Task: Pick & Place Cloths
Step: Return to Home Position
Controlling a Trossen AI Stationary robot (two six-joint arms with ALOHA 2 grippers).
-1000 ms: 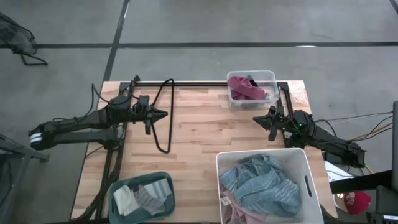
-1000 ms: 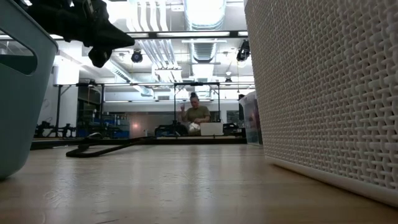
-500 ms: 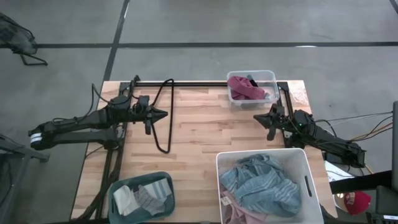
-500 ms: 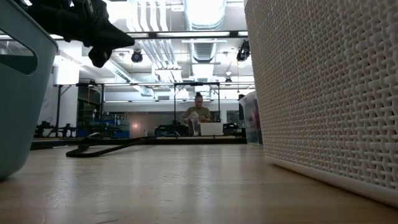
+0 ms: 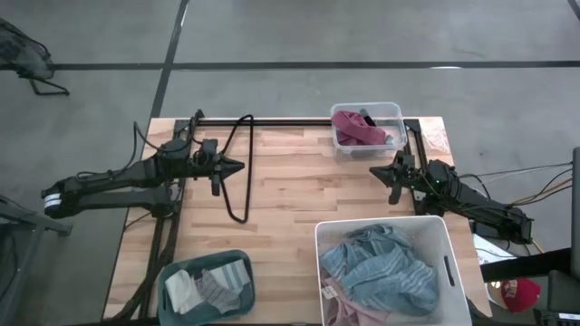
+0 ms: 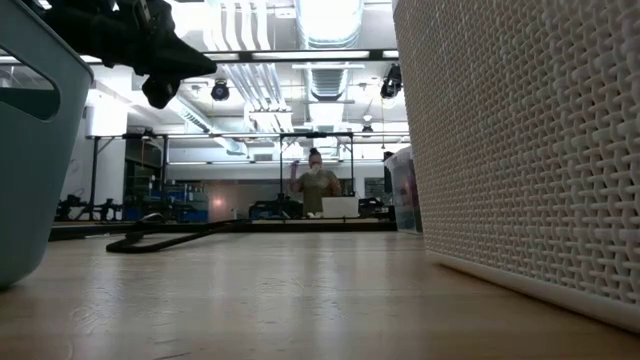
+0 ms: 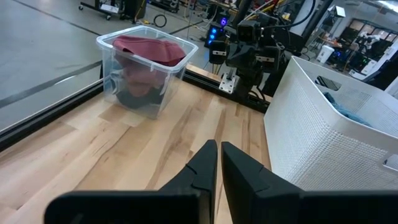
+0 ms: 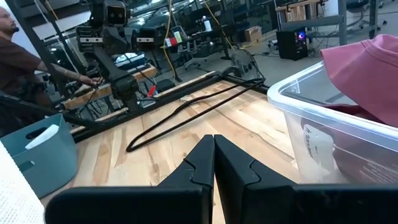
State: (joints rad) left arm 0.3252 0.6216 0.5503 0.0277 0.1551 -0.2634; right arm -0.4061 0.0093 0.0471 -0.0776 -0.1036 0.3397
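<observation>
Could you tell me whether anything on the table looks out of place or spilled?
Nothing spilled: the cloths lie inside the clear bin, blue bin and white basket. One oddity: a loose black cable loops across the table beside the left gripper.

Seen from above, the picture's edge cuts off the near side of the white bin (image 5: 449, 246) at near right and of the blue bin (image 5: 164, 282) at near left. In the white bin the blue-striped cloth (image 5: 376, 267) covers most of the pink cloth (image 5: 334, 293). In the clear bin (image 5: 366, 105) at far right the maroon cloth (image 5: 352, 129) hides most of a dark cloth (image 5: 370, 118).

From table height I see only the two near bins' outer walls, and their contents are hidden. A person (image 6: 316, 185) far behind the table is too small and blurred to make out. My right wrist camera shows another person (image 8: 15, 50), cut off at the edge.
</observation>
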